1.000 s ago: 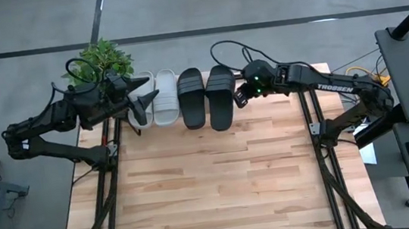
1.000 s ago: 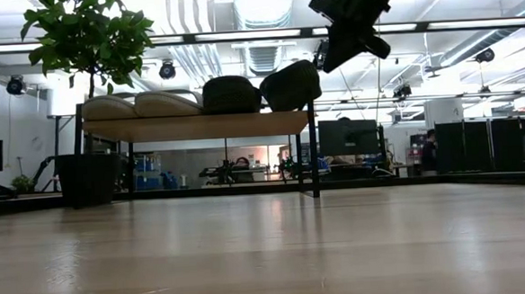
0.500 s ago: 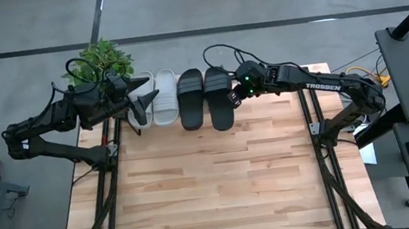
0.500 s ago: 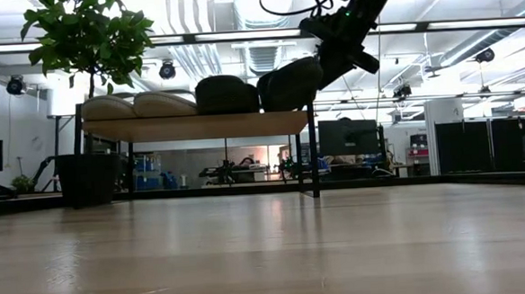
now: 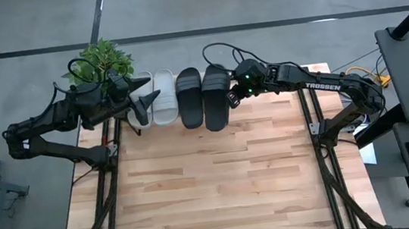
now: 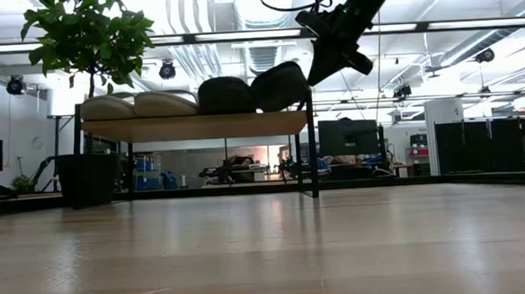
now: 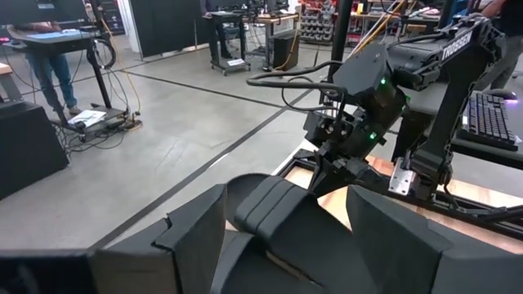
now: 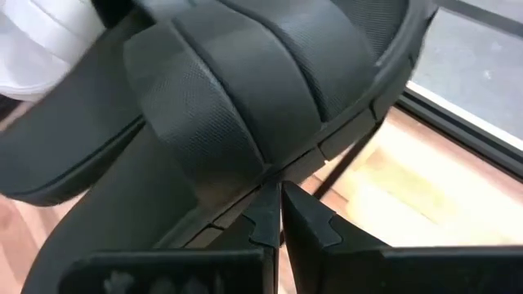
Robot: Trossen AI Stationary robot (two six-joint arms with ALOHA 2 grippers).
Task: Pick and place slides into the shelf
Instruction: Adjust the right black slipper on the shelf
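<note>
Pushing with clenched right end effector against outer edge of rightmost black wide-strap slide on light wooden shelf; we see slide lying toward left arm, long axis slightly skewed. Left end effector spread, empty, at grey slides.

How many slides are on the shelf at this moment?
4. All lie in one row on the shelf: two grey slides near the plant, then two black slides. The right gripper, shut, is against the last one.
</note>
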